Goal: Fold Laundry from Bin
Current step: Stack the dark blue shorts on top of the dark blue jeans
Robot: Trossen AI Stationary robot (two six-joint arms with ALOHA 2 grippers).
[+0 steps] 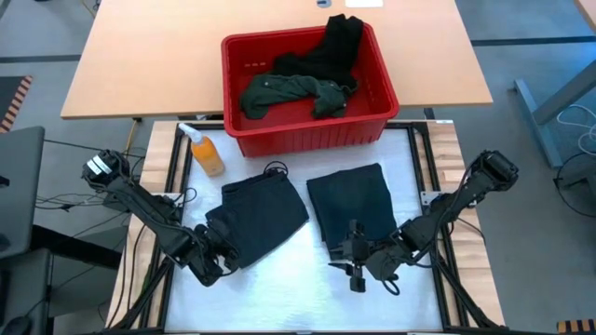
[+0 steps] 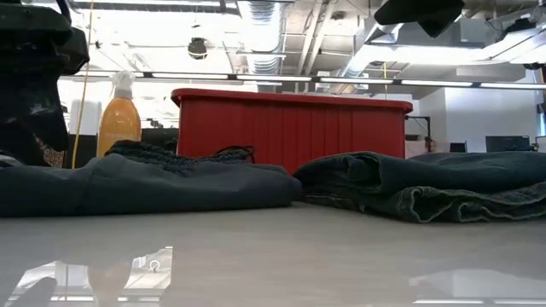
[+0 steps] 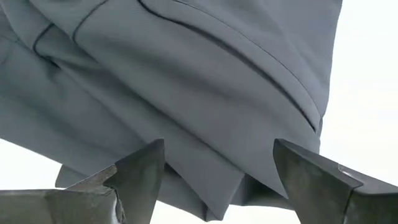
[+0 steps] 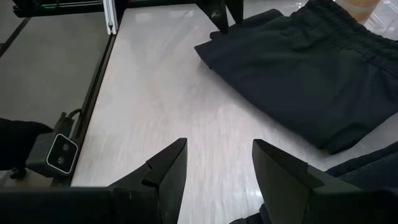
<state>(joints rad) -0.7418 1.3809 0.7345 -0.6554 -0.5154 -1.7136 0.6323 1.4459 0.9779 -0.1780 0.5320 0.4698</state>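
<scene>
The red bin (image 1: 372,121) stands at the table's far edge. A dark green shirt (image 1: 279,91) and a black piece (image 1: 337,46) lie in it. A folded black garment (image 1: 265,212) lies flat on the white table, and folded navy jeans (image 1: 352,207) lie flat to its right. My left gripper (image 1: 222,261) is open at the black garment's near left corner. In the left wrist view its fingers (image 3: 140,174) stand on either side of that folded corner (image 3: 211,186); I cannot tell whether they touch it. My right gripper (image 1: 356,270) is open and empty (image 4: 214,149) over bare table, just near of the jeans.
An orange bottle (image 1: 205,151) stands left of the bin, beyond the black garment. Bare white table surface (image 1: 289,288) lies along the near edge between the two grippers. Metal frame rails (image 1: 172,177) run along the table's sides.
</scene>
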